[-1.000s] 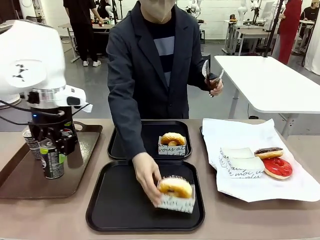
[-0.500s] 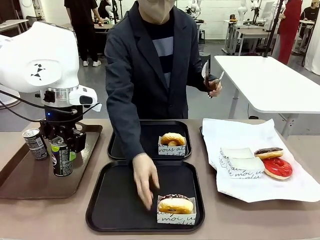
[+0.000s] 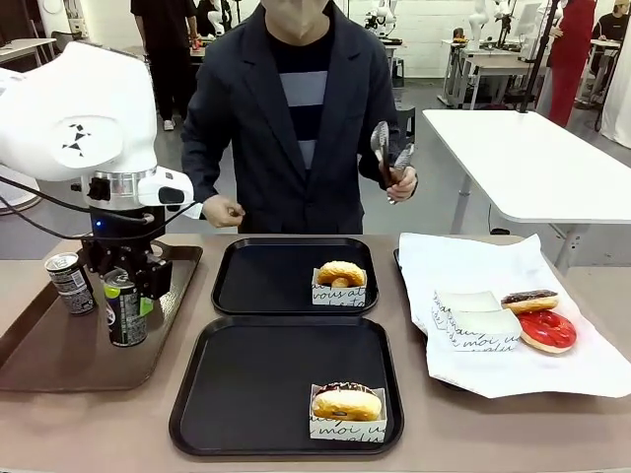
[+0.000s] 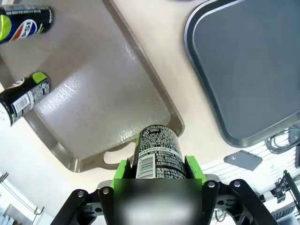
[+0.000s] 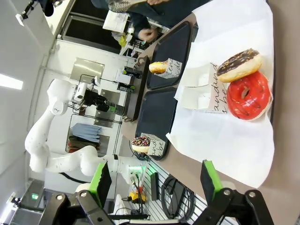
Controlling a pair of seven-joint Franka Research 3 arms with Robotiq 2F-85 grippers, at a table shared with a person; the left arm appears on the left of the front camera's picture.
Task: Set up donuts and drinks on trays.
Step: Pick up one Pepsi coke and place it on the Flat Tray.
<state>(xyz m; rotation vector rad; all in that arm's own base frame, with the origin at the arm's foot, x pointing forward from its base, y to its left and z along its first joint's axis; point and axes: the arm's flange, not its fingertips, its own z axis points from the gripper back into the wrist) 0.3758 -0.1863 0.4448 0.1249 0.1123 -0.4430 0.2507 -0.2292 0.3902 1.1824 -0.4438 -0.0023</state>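
Our left pincer [image 3: 126, 296] clamps a can [image 3: 125, 323] upright over the brown tray [image 3: 59, 360]; another can [image 3: 69, 283] stands just left of it. To its right, a donut [image 3: 345, 402] sits on the near black tray [image 3: 246, 394], a second donut [image 3: 341, 273] on the far black tray [image 3: 256, 286]. Our right pincer [image 5: 154, 178] gapes empty

The can [image 4: 158, 152] in the left gripper [image 4: 158, 167] is glossy printed metal. Beneath it the brown tray [image 4: 93, 93] looks like scuffed, semi-gloss plastic; the black tray [image 4: 248, 61] off to the gripper's side is smooth matt plastic.
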